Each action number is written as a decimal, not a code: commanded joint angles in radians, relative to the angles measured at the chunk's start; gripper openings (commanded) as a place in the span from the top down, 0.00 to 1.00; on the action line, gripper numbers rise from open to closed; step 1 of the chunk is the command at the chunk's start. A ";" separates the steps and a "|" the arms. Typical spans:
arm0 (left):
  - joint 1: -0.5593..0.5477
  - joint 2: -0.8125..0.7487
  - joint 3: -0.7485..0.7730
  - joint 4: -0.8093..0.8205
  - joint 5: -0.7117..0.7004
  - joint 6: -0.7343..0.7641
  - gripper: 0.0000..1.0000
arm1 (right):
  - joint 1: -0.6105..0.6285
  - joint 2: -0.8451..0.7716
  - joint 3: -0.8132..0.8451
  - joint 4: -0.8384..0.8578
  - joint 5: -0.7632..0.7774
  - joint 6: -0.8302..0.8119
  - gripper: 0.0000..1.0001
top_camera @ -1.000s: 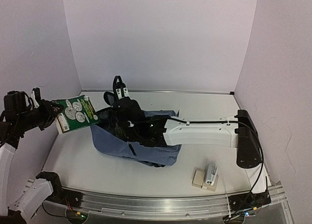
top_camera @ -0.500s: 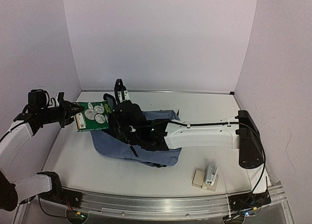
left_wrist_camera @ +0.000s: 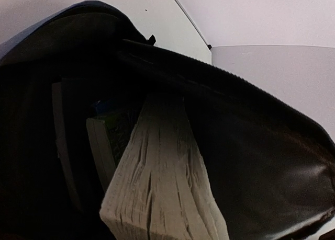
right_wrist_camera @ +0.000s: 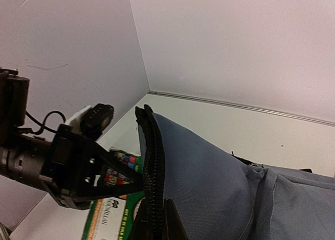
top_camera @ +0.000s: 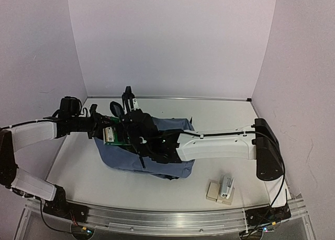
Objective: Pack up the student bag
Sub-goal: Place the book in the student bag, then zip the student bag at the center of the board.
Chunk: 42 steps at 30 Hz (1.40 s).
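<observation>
The slate-blue student bag lies on its side mid-table. My right gripper is shut on the bag's dark zipper edge, fingertips pinched at the bottom of the right wrist view, and holds the mouth open towards the left. My left gripper is shut on a green-covered book and holds it at the bag's mouth, partly inside. The left wrist view shows the book's pale page block reaching into the dark bag interior; my own fingers are hidden there. The right wrist view shows the left gripper and the book.
A small white device on beige blocks sits at the front right. A flat item's edge stands inside the bag beside the book. Lilac walls close the left, back and right sides. A metal rail runs along the front edge.
My left arm has swung right, carrying the green book from the left wall to the bag's mouth and partly in. My right gripper has kept hold of the zipper edge.
</observation>
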 commanded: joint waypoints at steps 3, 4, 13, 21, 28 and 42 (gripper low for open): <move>-0.119 0.189 0.109 0.283 -0.111 0.007 1.00 | 0.004 -0.033 0.007 0.116 -0.011 0.014 1.00; -0.138 0.227 0.126 0.304 -0.114 0.008 1.00 | 0.004 -0.027 0.007 0.118 -0.012 0.020 1.00; -0.217 0.400 0.227 0.279 -0.166 0.056 0.97 | 0.004 0.004 0.008 0.127 0.022 0.022 1.00; -0.170 0.075 0.108 -0.031 -0.401 0.135 0.39 | 0.004 -0.023 -0.025 0.127 -0.008 -0.023 0.64; -0.148 -0.343 0.058 -0.548 -0.883 0.135 0.15 | 0.004 -0.178 -0.151 0.067 -0.062 -0.062 0.15; -0.146 -0.499 -0.037 -0.595 -0.699 0.036 0.04 | -0.206 -0.306 -0.348 -0.310 -0.338 0.146 0.02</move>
